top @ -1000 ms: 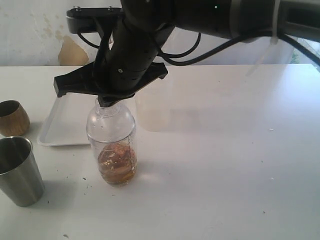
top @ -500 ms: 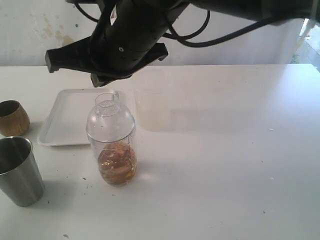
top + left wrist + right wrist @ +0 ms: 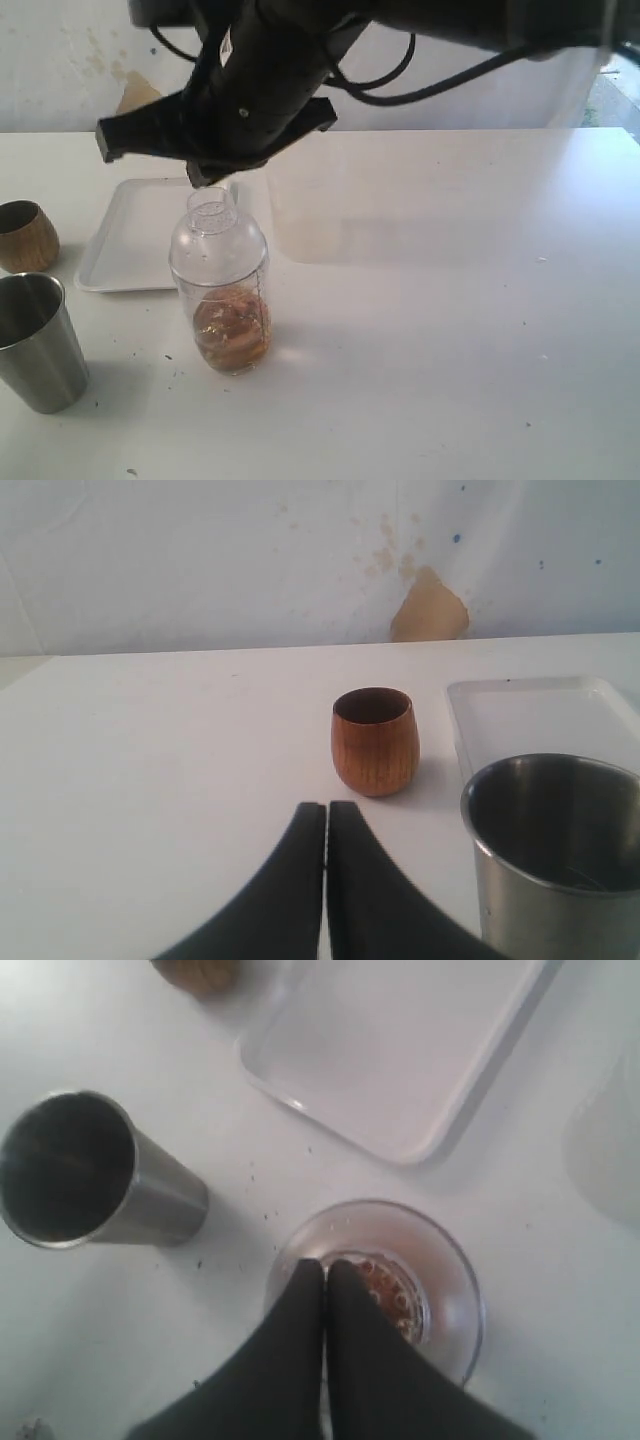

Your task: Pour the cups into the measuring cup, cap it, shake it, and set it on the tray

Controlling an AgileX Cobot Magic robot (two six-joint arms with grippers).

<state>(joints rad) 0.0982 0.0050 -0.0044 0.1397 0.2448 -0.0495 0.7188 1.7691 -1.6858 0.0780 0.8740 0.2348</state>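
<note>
The measuring cup (image 3: pixel 220 310) stands upright on the white table with a clear domed cap (image 3: pixel 214 228) on it and amber liquid in its lower part. My right gripper (image 3: pixel 206 178) hangs shut and empty just above the cap's neck. From the right wrist, its closed tips (image 3: pixel 325 1266) lie over the cup's top (image 3: pixel 445 1280). The steel tumbler (image 3: pixel 38 345) and the brown wooden cup (image 3: pixel 25 236) stand at the left. The white tray (image 3: pixel 125 245) lies behind the measuring cup. My left gripper (image 3: pixel 326 806) is shut and empty, held well above the table, facing the wooden cup (image 3: pixel 374 742) and tumbler (image 3: pixel 560 850).
A frosted translucent cup (image 3: pixel 300 215) stands right of the tray, close behind the measuring cup; it shows faintly in the right wrist view too (image 3: pixel 610 1145). Dark specks dot the table around the tumbler (image 3: pixel 95 1175). A wall runs along the table's far edge.
My right gripper lifted off the cap of the measuring cup, then dropped back a little. The measuring cup shifted slightly to the left. The other cups and the tray stayed put.
</note>
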